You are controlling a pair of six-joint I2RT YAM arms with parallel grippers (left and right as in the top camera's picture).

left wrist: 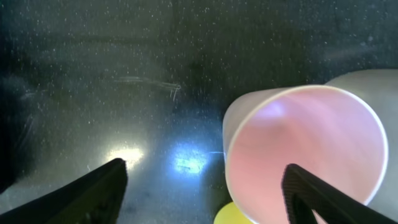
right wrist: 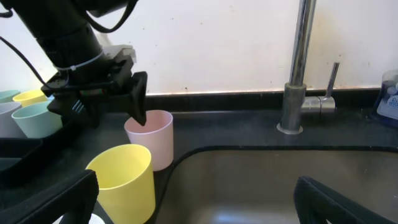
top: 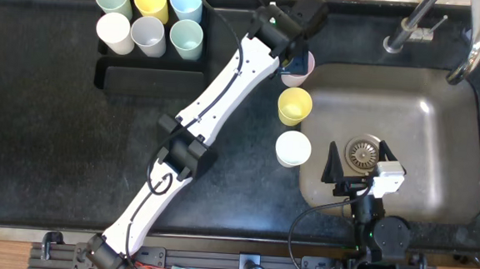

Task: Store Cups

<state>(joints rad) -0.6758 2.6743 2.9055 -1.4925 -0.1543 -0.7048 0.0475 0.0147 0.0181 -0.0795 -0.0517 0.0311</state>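
Empty pink cup (left wrist: 305,149) under wide-open, empty left hand (left wrist: 205,167); right hand (top: 357,150) likewise open and empty above sink (top: 441,122).

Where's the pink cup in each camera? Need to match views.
Top view: pink cup on the counter by the sink's far left corner, beyond the yellow cup.
Left wrist view: pink cup close up, mouth toward the camera.
Right wrist view: pink cup behind the yellow cup.
Shared landmark: the yellow cup.
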